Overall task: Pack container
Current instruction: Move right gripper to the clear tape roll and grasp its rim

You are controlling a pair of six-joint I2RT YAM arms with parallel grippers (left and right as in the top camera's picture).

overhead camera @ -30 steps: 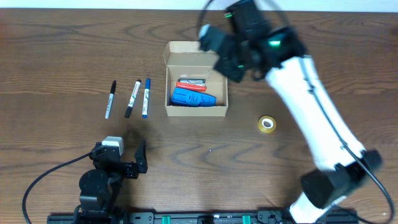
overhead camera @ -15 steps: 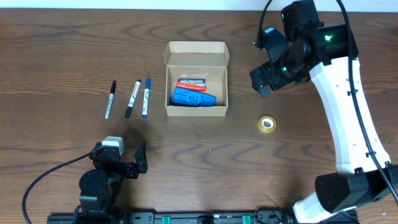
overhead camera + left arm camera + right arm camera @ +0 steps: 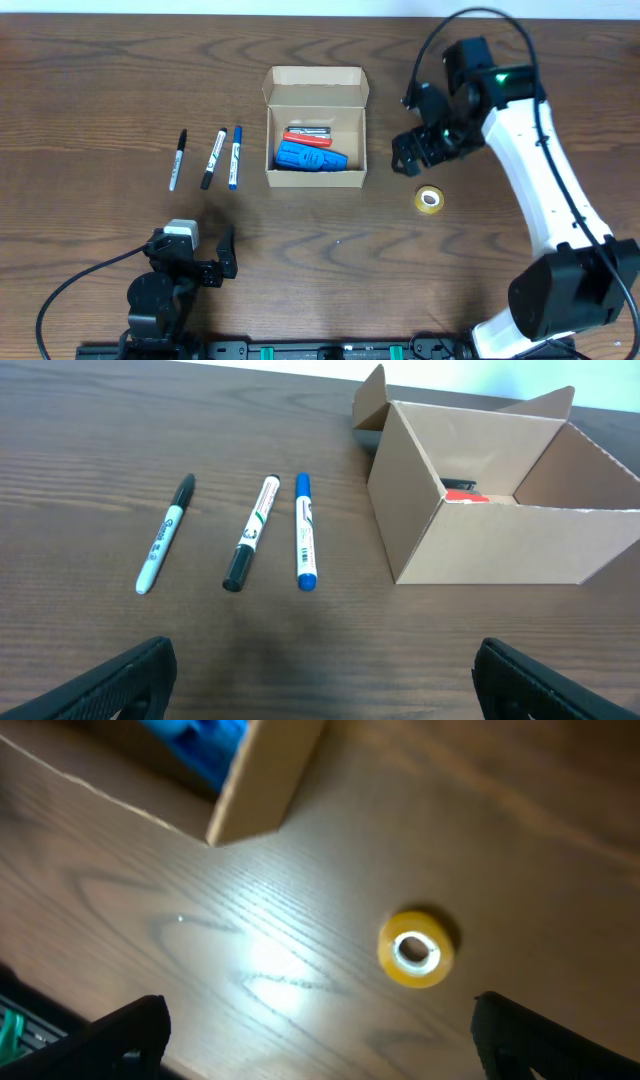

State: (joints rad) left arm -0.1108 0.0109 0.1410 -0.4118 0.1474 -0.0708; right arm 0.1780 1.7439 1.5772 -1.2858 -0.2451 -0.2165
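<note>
We are keeping our left gripper (image 3: 340, 685) low, fingers apart, near 3 markers (image 3: 213, 158). The box (image 3: 315, 179) is sitting open just right of them, holding a blue object (image 3: 308, 157). Our right gripper (image 3: 418, 152), fingers spread and empty, is hovering near a tape roll (image 3: 430, 199).

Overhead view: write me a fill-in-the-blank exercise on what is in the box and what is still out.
The markers lying left of the cardboard box number ___. The box's flap lid stands ___. The yellow tape roll lies not in the box but on the ___. The biggest item in the box is coloured ___.
Missing words: three; open; table; blue.
</note>
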